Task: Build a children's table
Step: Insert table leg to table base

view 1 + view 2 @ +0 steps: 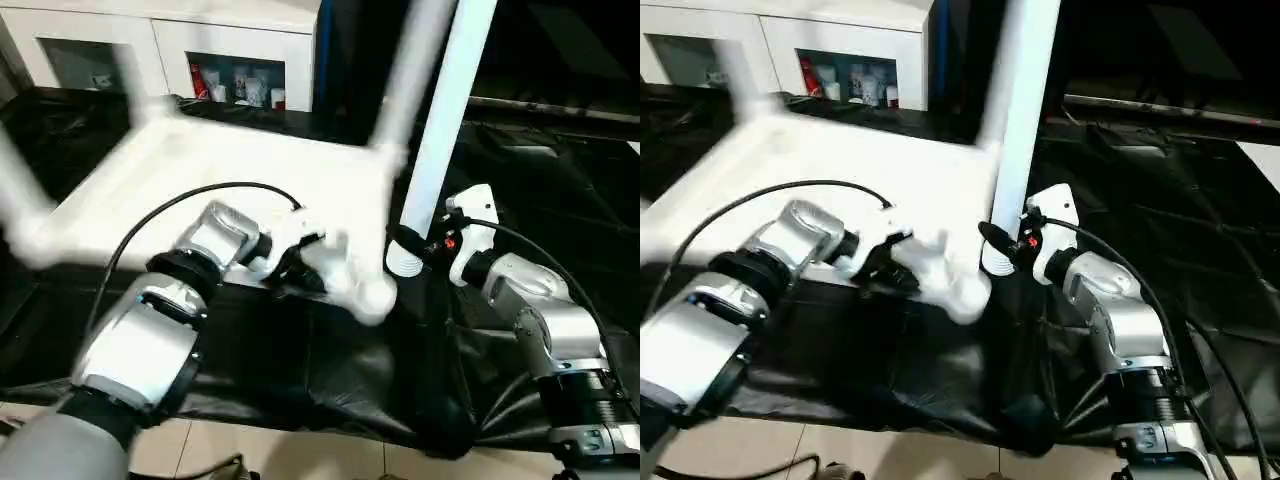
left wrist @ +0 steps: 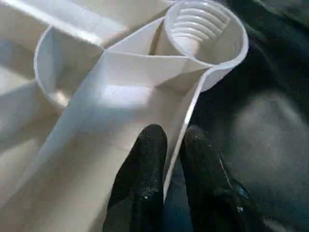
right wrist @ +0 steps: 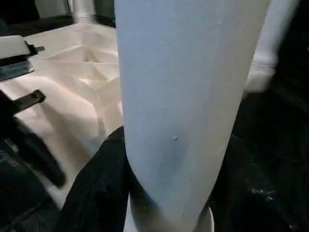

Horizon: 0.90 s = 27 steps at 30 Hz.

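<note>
Tabletop point(image 1: 230, 190) is lying upside down on the black cloth point(image 1: 330, 370), ribs up, with its empty threaded corner socket point(image 2: 205, 29) pointing up near you. Your left gripper point(image 2: 169, 145) has its fingers pinched on the rim wall just beside that socket. Your right gripper point(image 1: 1005, 245) is clamped around a loose leg point(image 1: 445, 130), standing upright just beside that corner.

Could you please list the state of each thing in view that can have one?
Table top: upside down on the black cloth, ribbed underside up.
Near corner socket: empty, threads showing.
Leg: upright, off the socket, held by the right gripper.
Far leg: standing in its corner socket.
Left gripper: fingers on either side of the top's rim by the empty socket.
</note>
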### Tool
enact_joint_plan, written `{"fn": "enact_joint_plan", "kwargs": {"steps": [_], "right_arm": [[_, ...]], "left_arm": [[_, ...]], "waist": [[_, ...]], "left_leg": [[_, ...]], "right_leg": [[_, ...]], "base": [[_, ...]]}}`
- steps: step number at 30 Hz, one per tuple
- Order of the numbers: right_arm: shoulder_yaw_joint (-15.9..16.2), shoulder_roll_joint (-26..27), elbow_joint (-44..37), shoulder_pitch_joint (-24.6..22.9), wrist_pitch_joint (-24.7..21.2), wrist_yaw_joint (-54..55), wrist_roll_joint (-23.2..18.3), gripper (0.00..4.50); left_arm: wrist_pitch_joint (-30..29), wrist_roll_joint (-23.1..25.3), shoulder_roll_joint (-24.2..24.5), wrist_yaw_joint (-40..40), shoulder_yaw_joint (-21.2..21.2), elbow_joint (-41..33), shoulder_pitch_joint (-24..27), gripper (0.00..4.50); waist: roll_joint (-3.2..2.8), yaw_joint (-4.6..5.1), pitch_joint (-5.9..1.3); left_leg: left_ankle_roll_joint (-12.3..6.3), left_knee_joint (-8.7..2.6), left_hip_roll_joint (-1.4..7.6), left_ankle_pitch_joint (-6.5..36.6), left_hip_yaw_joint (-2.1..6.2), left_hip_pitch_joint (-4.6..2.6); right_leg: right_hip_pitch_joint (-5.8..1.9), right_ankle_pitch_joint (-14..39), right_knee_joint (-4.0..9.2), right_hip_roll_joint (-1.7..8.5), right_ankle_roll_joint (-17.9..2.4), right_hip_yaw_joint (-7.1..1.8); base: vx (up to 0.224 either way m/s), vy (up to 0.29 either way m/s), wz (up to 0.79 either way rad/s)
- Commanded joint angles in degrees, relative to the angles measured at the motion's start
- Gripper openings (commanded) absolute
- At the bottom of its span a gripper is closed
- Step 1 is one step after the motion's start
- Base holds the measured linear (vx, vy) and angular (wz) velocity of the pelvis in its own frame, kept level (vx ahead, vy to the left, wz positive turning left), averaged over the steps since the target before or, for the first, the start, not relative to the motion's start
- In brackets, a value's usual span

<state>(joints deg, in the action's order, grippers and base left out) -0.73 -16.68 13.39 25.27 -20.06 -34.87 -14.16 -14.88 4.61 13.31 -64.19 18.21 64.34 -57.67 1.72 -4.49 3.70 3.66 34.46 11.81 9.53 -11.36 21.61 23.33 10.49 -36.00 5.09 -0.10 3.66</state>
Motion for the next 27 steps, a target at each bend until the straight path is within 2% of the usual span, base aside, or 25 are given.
{"fn": "enact_joint_plan", "kwargs": {"steps": [1, 2, 3, 4, 5, 8, 9, 10, 11, 13, 16, 19, 27], "right_arm": [[-1.3, -0.2, -0.5, 1.0, -0.7, 0.6, -0.9, 1.88], [-1.3, -0.2, -0.6, 1.0, -0.7, 0.6, -1.0, 1.88], [-1.3, -0.1, -0.9, 0.7, -0.9, 0.8, -1.0, 1.88], [-1.3, 0.0, -1.1, 0.6, -1.0, 0.9, -1.1, 1.88], [-1.2, 0.0, -1.1, 0.5, -1.1, 0.9, -1.1, 1.88], [-1.1, 0.3, -1.0, 0.5, -1.0, 1.0, -1.0, 1.88], [-0.9, 0.4, -0.8, 0.5, -0.8, 1.0, -0.8, 1.88], [-0.8, 0.5, -0.7, 0.6, -0.8, 1.0, -0.8, 1.88], [-0.8, 0.6, -0.5, 0.7, -0.8, 1.0, -0.8, 1.88], [-0.6, 0.7, -0.4, 0.8, -0.7, 1.0, -0.7, 1.88], [-0.4, 0.8, -0.6, 0.7, -0.8, 1.0, -0.7, 1.88], [-0.3, 0.8, -0.6, 0.7, -0.8, 0.8, -0.6, 1.88], [-1.1, 0.8, -0.7, 1.3, -0.6, 0.2, -1.4, 1.88]], "left_arm": [[1.6, 2.8, 2.0, 5.4, 0.7, -1.7, 3.8, 0.39], [1.7, 3.1, 2.1, 5.5, 0.9, -2.4, 4.2, 0.32], [1.3, 3.5, 2.3, 6.0, 1.3, -4.7, 5.6, 0.32], [0.7, 3.4, 2.2, 6.1, 1.1, -6.3, 6.6, 0.21], [0.7, 2.9, 2.0, 5.6, 0.9, -7.7, 7.4, 0.21], [1.7, 2.2, 1.8, 4.4, 0.8, -12.0, 10.0, 0.02], [2.1, 1.6, 1.9, 3.5, 0.8, -14.0, 11.4, 0.32], [2.2, 1.3, 1.9, 3.5, 0.7, -14.5, 11.8, 0.32], [1.8, 0.9, 1.8, 3.7, 0.3, -15.4, 12.3, 0.6], [0.7, 0.7, 2.0, 4.3, -0.1, -16.9, 13.0, 0.61], [0.4, 1.6, 3.0, 5.2, 0.0, -18.1, 13.4, 0.92], [-0.5, 2.1, 3.9, 5.1, 0.0, -18.9, 13.6, 0.95], [-0.1, 1.0, 3.7, 6.9, -1.8, -19.8, 13.8, 0.95]], "waist": [[0.13, -0.68, -4.47], [0.05, -0.69, -4.54], [0.35, -0.56, -4.51], [0.13, -0.57, -4.46], [0.35, -0.49, -4.44], [0.04, -0.55, -4.23], [0.23, -0.66, -4.23], [0.18, -0.65, -4.24], [0.11, -0.75, -4.23], [0.22, -0.84, -4.19], [0.14, -0.85, -4.13], [0.25, -0.69, -4.08], [0.38, -0.69, -4.0]], "left_leg": [[-1.73, -3.82, 1.08, 11.5, 0.98, -0.72], [-1.72, -3.89, 1.2, 11.3, 1.09, -0.75], [-1.74, -3.89, 1.24, 11.4, 0.99, -0.85], [-1.62, -3.94, 1.22, 11.5, 0.94, -0.95], [-1.56, -3.99, 1.32, 11.6, 0.94, -0.93], [-0.89, -4.11, 1.37, 13.2, 0.91, -1.19], [-0.64, -4.21, 1.45, 13.6, 0.95, -1.23], [-0.49, -4.24, 1.46, 13.6, 0.97, -1.17], [-0.35, -4.24, 1.43, 13.7, 0.93, -1.2], [-0.16, -4.27, 1.34, 14.0, 0.9, -1.21], [0.19, -4.44, 1.41, 14.3, 1.0, -1.21], [0.42, -4.49, 1.34, 14.5, 1.0, -1.15], [0.34, -4.48, 1.26, 14.5, 0.93, -1.11]], "right_leg": [[-3.71, 7.9, 4.47, 3.27, -14.8, -2.23], [-3.74, 7.7, 4.42, 3.33, -14.7, -2.22], [-3.59, 7.8, 4.42, 3.22, -14.5, -2.26], [-3.46, 8.5, 4.47, 3.2, -14.3, -2.27], [-3.43, 8.7, 4.46, 3.23, -14.2, -2.3], [-3.07, 11.8, 4.88, 3.28, -13.5, -2.37], [-3.05, 12.5, 4.85, 3.32, -13.2, -2.37], [-3.08, 12.5, 4.8, 3.33, -13.1, -2.4], [-2.97, 12.6, 4.84, 3.31, -12.9, -2.42], [-2.87, 12.9, 4.86, 3.24, -12.4, -2.42], [-2.79, 13.9, 4.96, 3.32, -11.7, -2.43], [-2.74, 15.1, 5.1, 3.35, -10.9, -2.47], [-2.62, 16.0, 5.27, 3.32, -10.5, -2.49]], "base": [[0.0, 0.0, 0.0], [0.0, 0.0, 0.0], [0.0, 0.0, 0.0], [0.0, 0.0, 0.0], [0.0, 0.0, 0.0], [0.0, 0.0, 0.0], [0.0, 0.0, 0.0], [0.0, 0.0, 0.0], [0.0, 0.0, 0.0], [0.0, 0.0, 0.0], [0.0, 0.0, 0.0], [0.0, 0.0, 0.0], [0.0, 0.0, 0.0]]}}
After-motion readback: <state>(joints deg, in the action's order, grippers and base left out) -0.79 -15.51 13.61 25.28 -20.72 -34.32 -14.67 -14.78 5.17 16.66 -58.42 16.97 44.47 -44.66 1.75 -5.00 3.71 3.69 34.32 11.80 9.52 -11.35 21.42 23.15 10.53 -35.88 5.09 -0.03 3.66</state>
